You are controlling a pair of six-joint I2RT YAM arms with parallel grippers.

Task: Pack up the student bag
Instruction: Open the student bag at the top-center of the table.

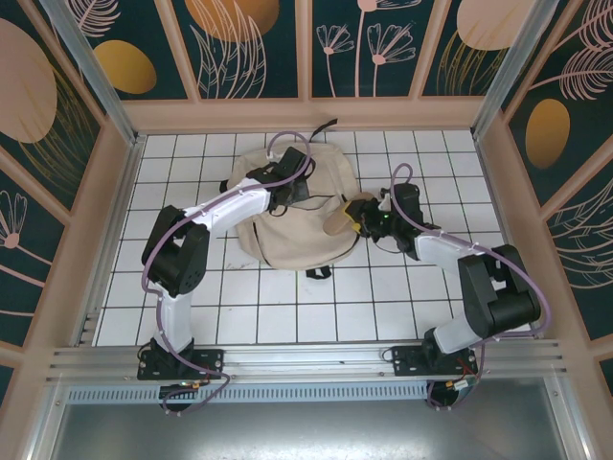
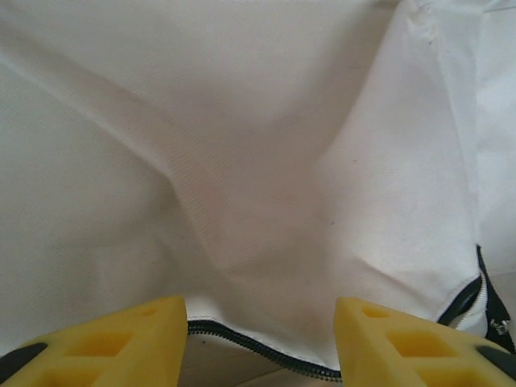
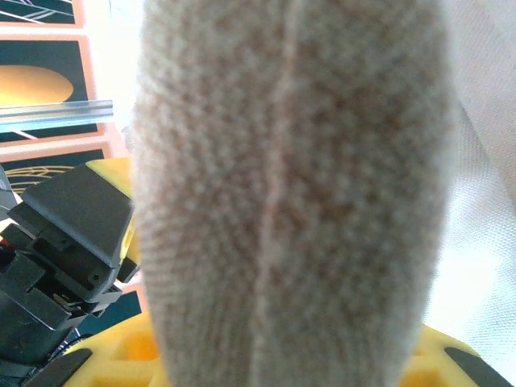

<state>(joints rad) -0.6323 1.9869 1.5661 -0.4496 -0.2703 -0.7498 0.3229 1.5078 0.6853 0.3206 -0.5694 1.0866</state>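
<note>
My left gripper (image 2: 258,310) stands with jaws apart, clamped on nothing. The dark zipper (image 2: 250,345) edge of the student bag (image 2: 242,161) runs between its fingertips, and cream fabric spreads ahead of them.

My right gripper (image 1: 361,218) is clenched on a tan fuzzy roll (image 3: 290,201). The bag lies just beyond its fingertips.

Risks, as I judge them:
- The left jaws pinch both fabric layers, so the mouth fails to open.
- The soft roll snags on the zipper or slips free.

The roll blocks my right wrist's forward view. I cannot tell what the roll is.
</note>
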